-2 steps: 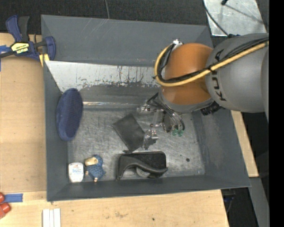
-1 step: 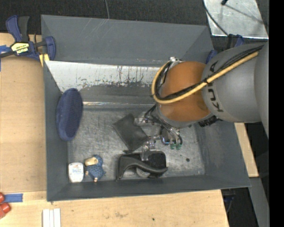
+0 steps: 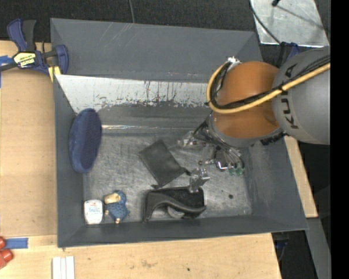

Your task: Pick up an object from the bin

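Nothing lifted yet. Gripper (image 3: pixel 199 178) hangs just above the black shoe (image 3: pixel 173 204) by the bin's (image 3: pixel 163 57) front wall, near a grey flat sheet (image 3: pixel 161 161). Can't tell whether it's open or closed. Grasp and lift are left.

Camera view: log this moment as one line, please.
gripper | low in bin, right of centre | above black shoe-shaped object by front wall | dark grey flat piece just left | grasp: cannot tell
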